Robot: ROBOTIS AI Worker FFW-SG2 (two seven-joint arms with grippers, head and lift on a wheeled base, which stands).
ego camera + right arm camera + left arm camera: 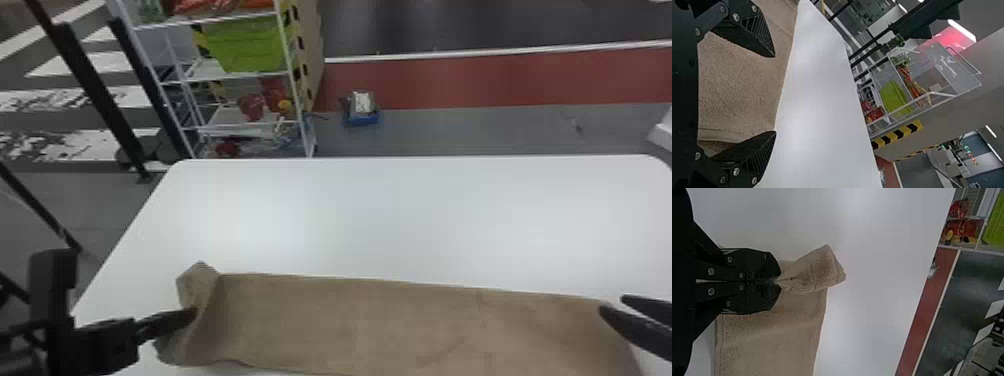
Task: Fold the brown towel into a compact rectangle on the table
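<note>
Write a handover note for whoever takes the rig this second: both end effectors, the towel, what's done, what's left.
Left end effector: shut on the brown towel, pinching its left end, which is bunched up.
Right end effector: open at the towel's right end, fingers spread, not gripping.
Towel: a long strip across the near part of the white table.
Done: left end gripped; I can't tell whether the strip is already doubled lengthwise.
Left: shortening the strip into a compact rectangle and flattening it. Bringing the left end across toward the right is probably next.
</note>
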